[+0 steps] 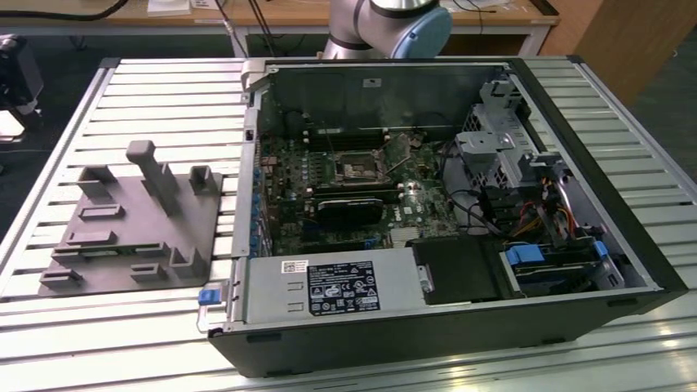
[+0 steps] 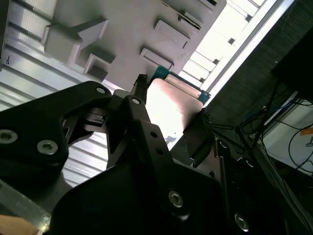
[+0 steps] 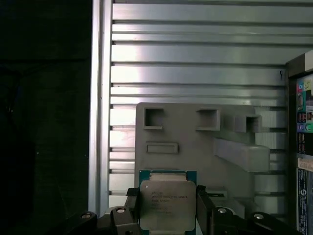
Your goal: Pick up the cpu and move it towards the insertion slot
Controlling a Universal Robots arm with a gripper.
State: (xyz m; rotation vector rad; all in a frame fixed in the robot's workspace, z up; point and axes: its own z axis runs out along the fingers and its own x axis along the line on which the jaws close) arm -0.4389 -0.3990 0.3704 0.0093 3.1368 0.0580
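the gripper (image 2: 172,98) has its jaws pinching the cpu (image 3: 167,203) by two opposite edges, and the chip sits flat between them with its silver top up. well below the jaws lies the grey fixture (image 3: 195,142) with its upright posts. the insertion slot (image 1: 357,170) sits well apart from the jaws, down inside the open computer case (image 1: 436,327) on the green board. to my eye the carry wants a steady, level chip, a grip no harder than needed, and height enough to pass the posts and the case wall.
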